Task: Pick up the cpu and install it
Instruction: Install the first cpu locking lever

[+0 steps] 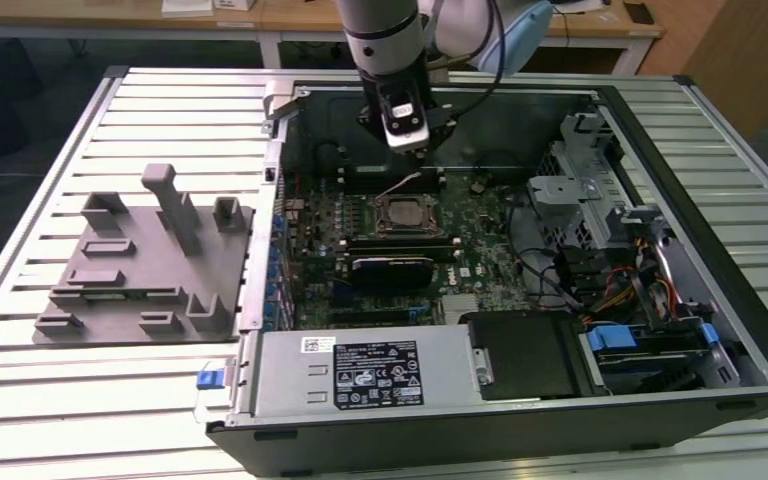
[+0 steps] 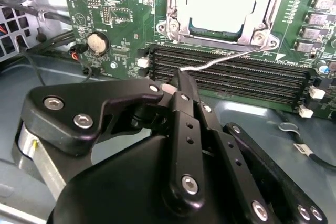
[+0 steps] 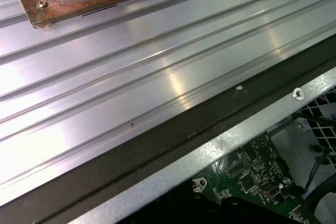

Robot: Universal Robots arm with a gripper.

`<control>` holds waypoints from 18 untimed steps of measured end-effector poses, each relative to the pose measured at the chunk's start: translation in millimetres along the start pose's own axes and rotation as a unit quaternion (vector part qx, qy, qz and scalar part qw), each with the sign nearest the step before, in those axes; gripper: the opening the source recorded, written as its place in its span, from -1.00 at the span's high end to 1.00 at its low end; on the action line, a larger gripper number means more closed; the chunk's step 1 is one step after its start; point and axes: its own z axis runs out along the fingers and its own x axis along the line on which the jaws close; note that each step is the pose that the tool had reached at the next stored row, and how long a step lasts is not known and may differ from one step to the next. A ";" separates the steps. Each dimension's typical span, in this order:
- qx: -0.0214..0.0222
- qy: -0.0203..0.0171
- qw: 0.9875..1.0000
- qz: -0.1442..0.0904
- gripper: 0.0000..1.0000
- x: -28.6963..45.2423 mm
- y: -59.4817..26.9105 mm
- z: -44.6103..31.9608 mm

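Observation:
The cpu (image 2: 220,3) lies flat in the motherboard socket (image 1: 402,214), its silvery top bright inside the metal socket frame (image 2: 173,17). In the exterior view my gripper (image 1: 410,150) hangs inside the open computer case, just beyond the socket. The second wrist view has my gripper (image 2: 181,78) with its black fingers (image 2: 185,129) pressed together and nothing between them. A thin metal socket lever (image 2: 226,57) slants out from the frame, and its free end lies right at my fingertips. Whether they touch it I cannot tell.
The open computer case (image 1: 718,150) lies on a slatted aluminium table (image 1: 37,400). A grey plastic fixture tray (image 1: 144,270) stands at the exterior view's left. Memory slots (image 2: 236,77), a power supply (image 1: 357,375) and drive bays (image 1: 638,340) crowd the case. The case rim (image 3: 157,145) crosses the first wrist view.

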 end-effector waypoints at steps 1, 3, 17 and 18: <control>0.000 0.000 1.000 0.000 0.79 -0.2 0.2 -0.9; 0.000 0.000 1.000 0.000 0.79 -0.5 0.5 -2.3; -0.008 0.008 0.999 -0.035 0.79 -1.2 -4.1 2.3; -0.008 0.008 0.999 -0.037 0.79 -1.3 -5.1 3.4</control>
